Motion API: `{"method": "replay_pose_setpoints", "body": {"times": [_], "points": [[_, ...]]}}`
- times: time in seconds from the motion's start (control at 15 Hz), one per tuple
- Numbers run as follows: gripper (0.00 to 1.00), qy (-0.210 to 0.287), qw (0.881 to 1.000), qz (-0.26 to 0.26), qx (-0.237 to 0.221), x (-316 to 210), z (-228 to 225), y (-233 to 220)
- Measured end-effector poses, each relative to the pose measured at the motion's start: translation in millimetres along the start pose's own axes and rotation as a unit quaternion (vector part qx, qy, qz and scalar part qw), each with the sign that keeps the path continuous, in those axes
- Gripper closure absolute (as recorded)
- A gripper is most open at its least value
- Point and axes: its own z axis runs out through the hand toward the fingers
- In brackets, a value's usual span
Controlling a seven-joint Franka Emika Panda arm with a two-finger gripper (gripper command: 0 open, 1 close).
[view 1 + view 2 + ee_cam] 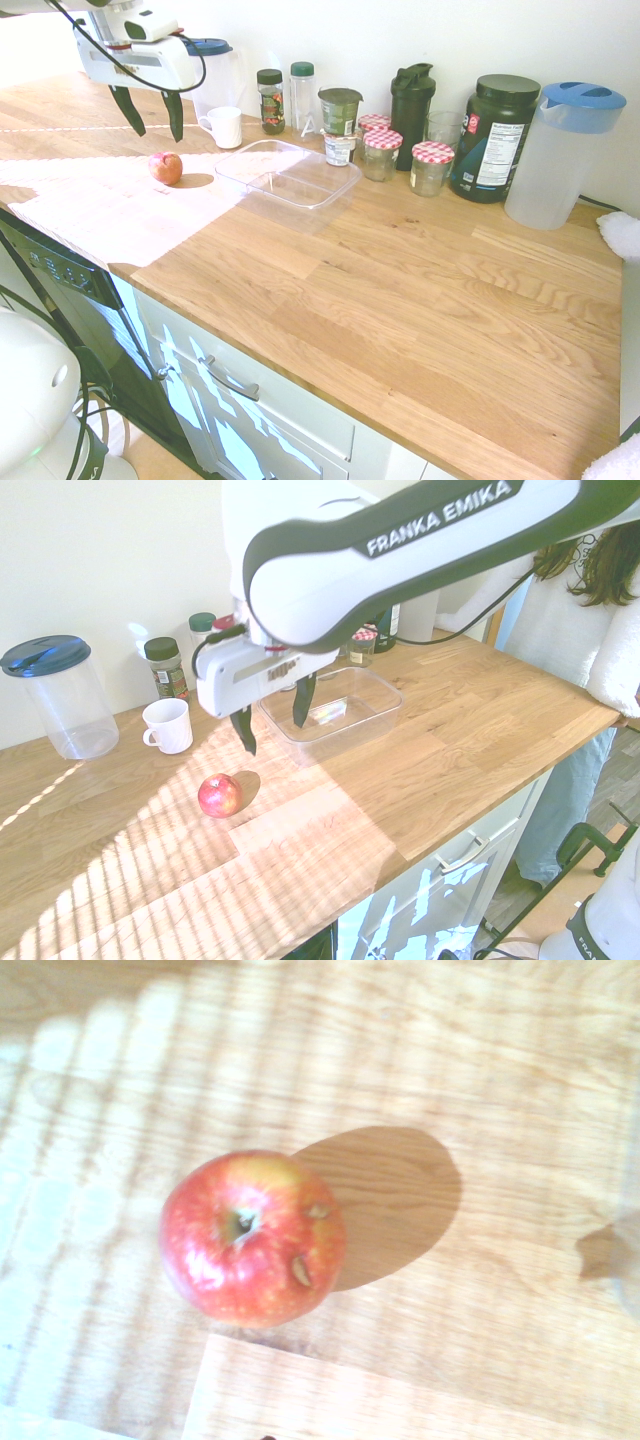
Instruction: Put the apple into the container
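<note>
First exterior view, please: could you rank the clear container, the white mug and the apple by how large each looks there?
1. container, clearly the largest.
2. white mug.
3. apple, slightly smaller than the mug, though it sits a little nearer the camera, so this gap is unsure.

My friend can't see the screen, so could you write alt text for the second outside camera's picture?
A white robot arm hangs its open gripper above a wooden counter, over a small red apple lying in striped sunlight. Just beyond the gripper sits an empty clear plastic container, with a white mug and a blue-lidded jug towards the wall.
</note>
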Motion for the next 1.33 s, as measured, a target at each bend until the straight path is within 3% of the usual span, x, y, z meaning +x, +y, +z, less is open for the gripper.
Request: {"method": "replay_pose_setpoints", "body": {"times": [0.33,0.67,0.73,1.33], "points": [[0.00,-0.003,0.999,-0.048,0.006,-38,34,-33],[0.00,0.016,0.998,-0.063,0.013,-35,53,-55],[1.00,0.016,0.998,-0.065,0.014,-33,58,-58],[1.00,0.027,0.997,-0.065,0.014,-20,77,-80]]}}
